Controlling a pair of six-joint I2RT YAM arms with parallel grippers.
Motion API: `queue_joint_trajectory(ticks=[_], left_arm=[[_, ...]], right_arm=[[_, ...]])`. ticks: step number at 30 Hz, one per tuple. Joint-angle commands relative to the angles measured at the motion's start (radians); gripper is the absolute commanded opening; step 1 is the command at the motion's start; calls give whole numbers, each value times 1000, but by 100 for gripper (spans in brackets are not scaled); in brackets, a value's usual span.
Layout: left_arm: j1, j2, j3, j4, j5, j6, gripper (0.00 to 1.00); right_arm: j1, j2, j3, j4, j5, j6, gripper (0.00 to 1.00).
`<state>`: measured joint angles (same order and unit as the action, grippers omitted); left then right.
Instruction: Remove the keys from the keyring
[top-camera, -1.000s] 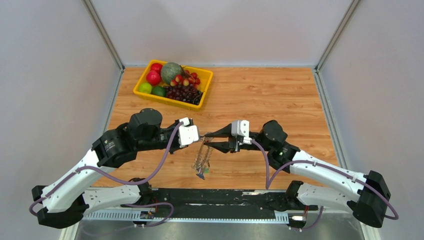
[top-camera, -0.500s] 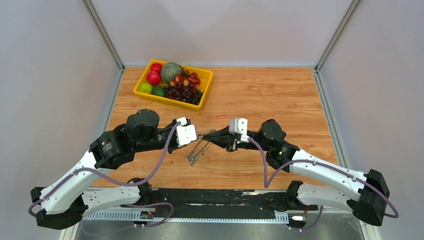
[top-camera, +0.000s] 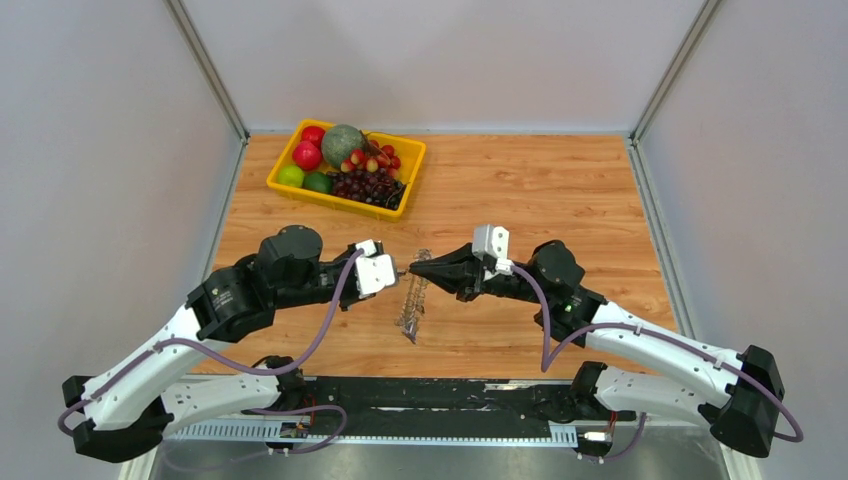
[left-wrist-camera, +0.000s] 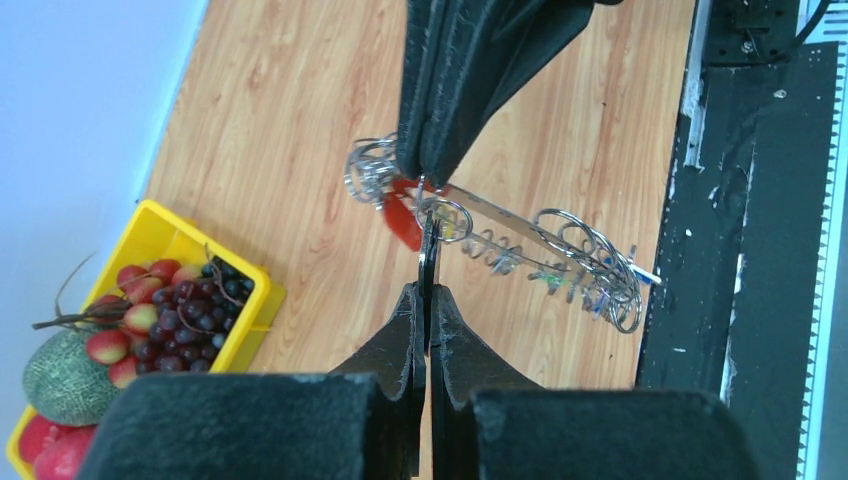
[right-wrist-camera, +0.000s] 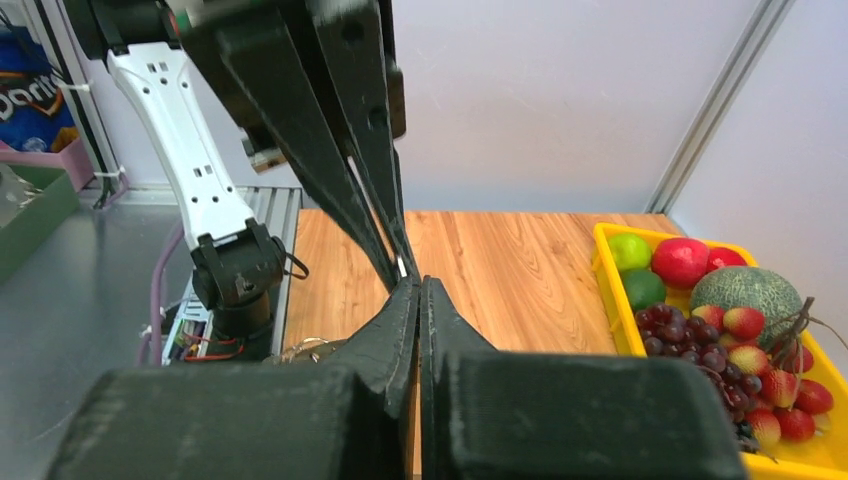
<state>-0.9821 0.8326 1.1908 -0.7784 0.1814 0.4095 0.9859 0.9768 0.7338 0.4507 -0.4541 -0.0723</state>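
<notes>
Both grippers meet tip to tip above the table's middle. My left gripper (top-camera: 402, 272) (left-wrist-camera: 428, 290) is shut on the keyring (left-wrist-camera: 428, 250), a thin metal ring seen edge-on between its fingers. My right gripper (top-camera: 413, 270) (left-wrist-camera: 425, 178) (right-wrist-camera: 417, 283) is shut at the top of the bunch, on a small metal ring. The keys (top-camera: 410, 310) (left-wrist-camera: 560, 245) hang below in a silvery string with small coloured heads. In the right wrist view my own fingers hide what is gripped; a few keys (right-wrist-camera: 305, 350) show at lower left.
A yellow fruit tray (top-camera: 283, 160) (left-wrist-camera: 150, 225) (right-wrist-camera: 610, 290) with grapes, melon, apples and limes stands at the back left. A black rail (top-camera: 440, 395) runs along the near edge under the arm bases. Grey walls close in the left, right and back sides.
My right gripper stood open beside the bunch a second ago and has shut on it. The hanging keys swung left, then settled straight under the two tips. The left grip is unchanged.
</notes>
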Motion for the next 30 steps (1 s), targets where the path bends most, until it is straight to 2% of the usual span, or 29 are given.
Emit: queue_joint_trajectory(ticks=[1, 12, 21, 30], left_arm=[[-4, 6, -23, 56, 21, -17, 0], [-5, 17, -4, 69, -112, -20, 0], [-5, 26, 35, 80, -147, 1, 0], [-5, -6, 42, 109, -111, 16, 0]], right_arm=[[5, -16, 6, 154, -27, 67, 0], [4, -60, -27, 114, -64, 113, 0], [4, -45, -33, 92, -125, 178, 0], [4, 4, 2, 8, -61, 198, 0]])
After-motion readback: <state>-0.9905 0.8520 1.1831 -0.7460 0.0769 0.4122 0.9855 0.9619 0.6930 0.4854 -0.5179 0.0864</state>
